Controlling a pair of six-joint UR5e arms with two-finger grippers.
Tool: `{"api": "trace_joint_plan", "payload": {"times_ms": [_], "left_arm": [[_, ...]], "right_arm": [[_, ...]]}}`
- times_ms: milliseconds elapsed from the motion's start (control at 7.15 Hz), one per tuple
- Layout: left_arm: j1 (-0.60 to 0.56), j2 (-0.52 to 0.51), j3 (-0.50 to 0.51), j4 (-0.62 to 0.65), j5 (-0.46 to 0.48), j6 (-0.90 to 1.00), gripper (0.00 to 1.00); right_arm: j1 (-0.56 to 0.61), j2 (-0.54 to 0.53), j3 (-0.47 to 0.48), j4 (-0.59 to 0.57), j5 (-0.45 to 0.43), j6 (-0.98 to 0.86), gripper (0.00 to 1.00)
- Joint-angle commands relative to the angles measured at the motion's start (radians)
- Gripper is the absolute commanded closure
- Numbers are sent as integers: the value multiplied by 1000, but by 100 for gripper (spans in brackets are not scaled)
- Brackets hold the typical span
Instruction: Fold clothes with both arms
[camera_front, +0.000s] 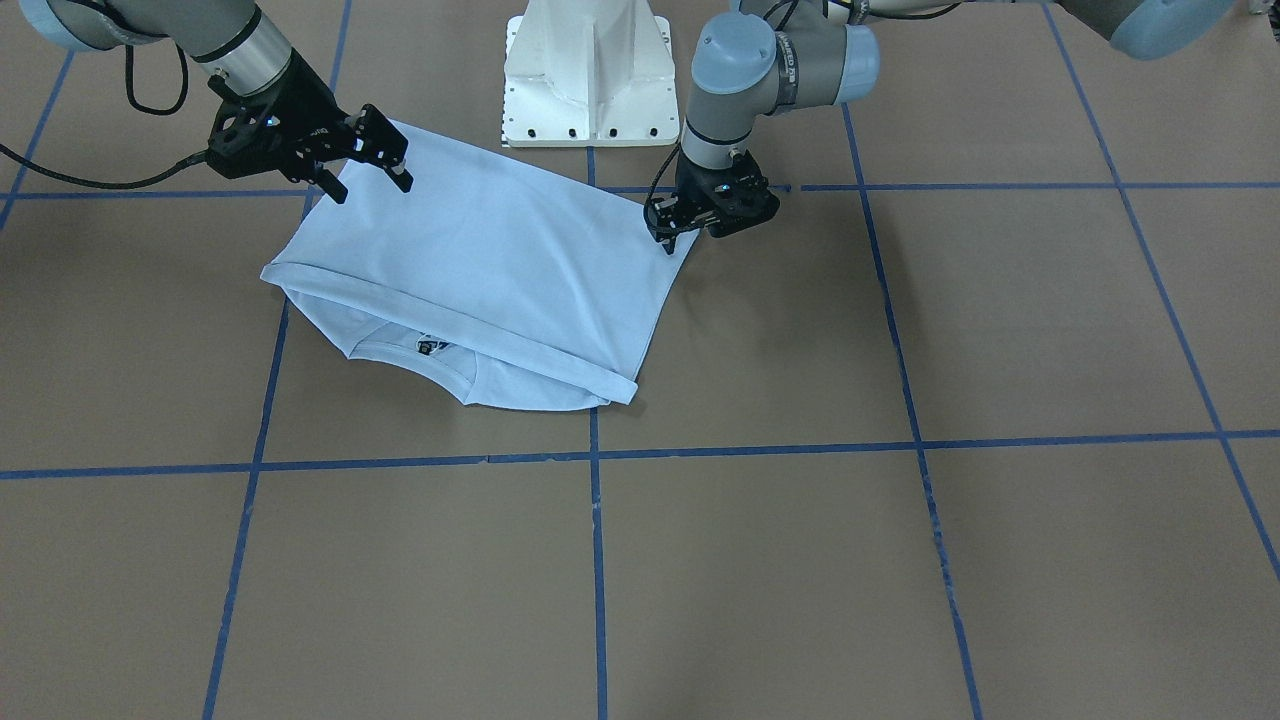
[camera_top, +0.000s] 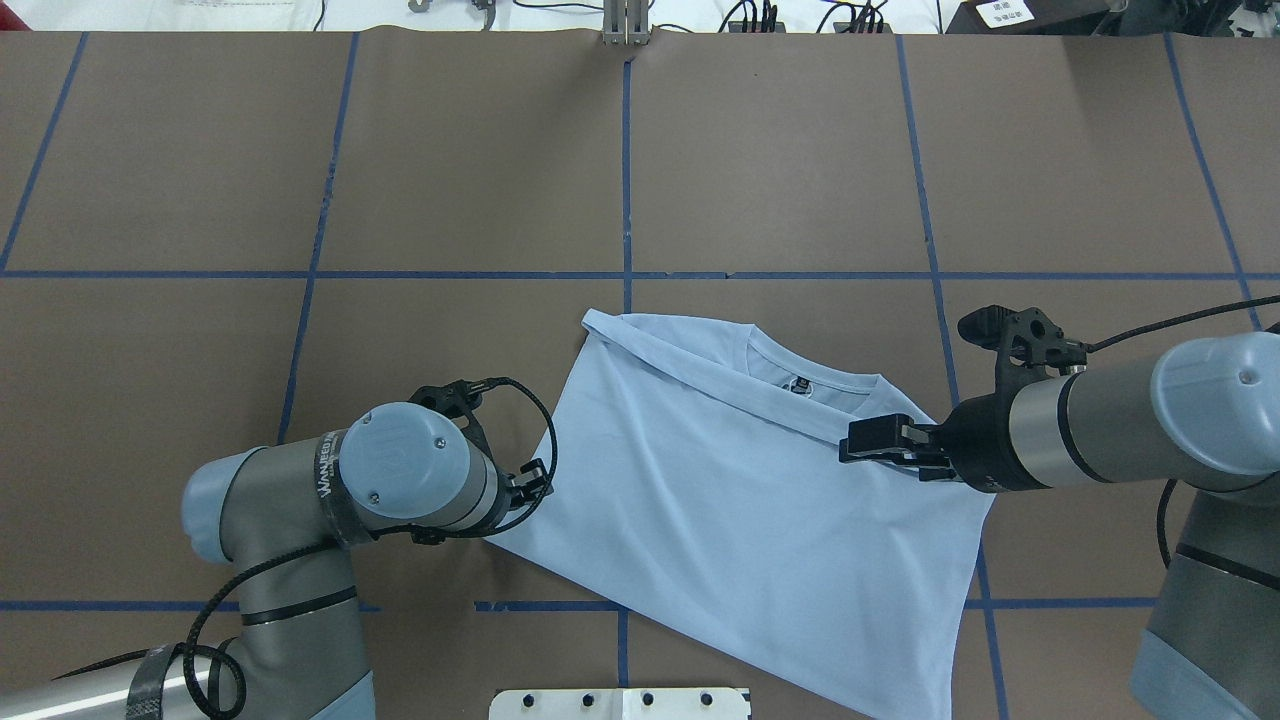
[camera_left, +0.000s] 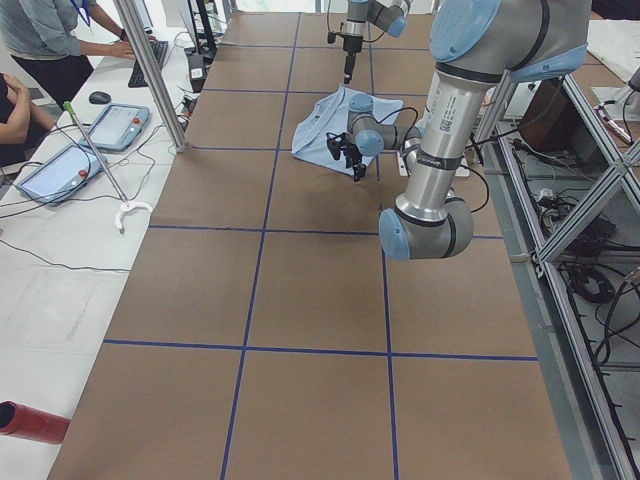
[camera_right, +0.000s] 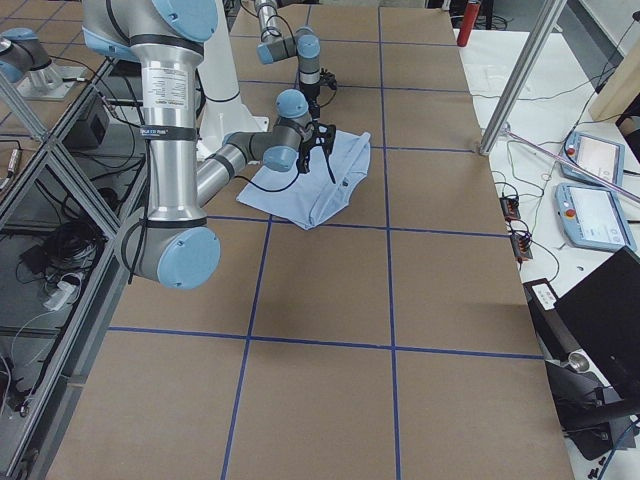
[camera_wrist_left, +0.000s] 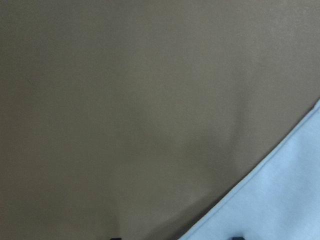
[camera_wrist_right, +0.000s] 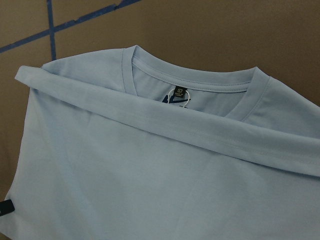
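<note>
As the right gripper (camera_front: 372, 188) and left gripper (camera_front: 668, 238) are held open at edges of the shirt (camera_front: 480, 260), one layer alone could be pinched and the fold dragged askew.

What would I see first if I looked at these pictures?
A pale-blue T-shirt lies folded on the brown table, its hem laid just below the collar. The right gripper hangs open over one side edge, and the left gripper points down at the opposite edge.
</note>
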Motion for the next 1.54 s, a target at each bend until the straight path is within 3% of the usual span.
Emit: {"api": "trace_joint_plan", "payload": {"times_ms": [0, 280, 420, 700, 1119, 1399], "left_arm": [[5, -1, 2, 1, -2, -1, 21], [6, -5, 0, 1, -5, -34, 26], [6, -7, 0, 1, -5, -37, 34], [11, -4, -9, 3, -5, -39, 56], [13, -1, -12, 3, -5, -39, 75], [13, -1, -15, 18, -2, -41, 100]], "right_arm": [[1, 0, 0, 0, 0, 0, 0], [1, 0, 0, 0, 0, 1, 0], [1, 0, 2, 0, 0, 3, 0], [2, 0, 0, 0, 0, 3, 0], [2, 0, 0, 0, 0, 3, 0], [2, 0, 0, 0, 0, 4, 0]]}}
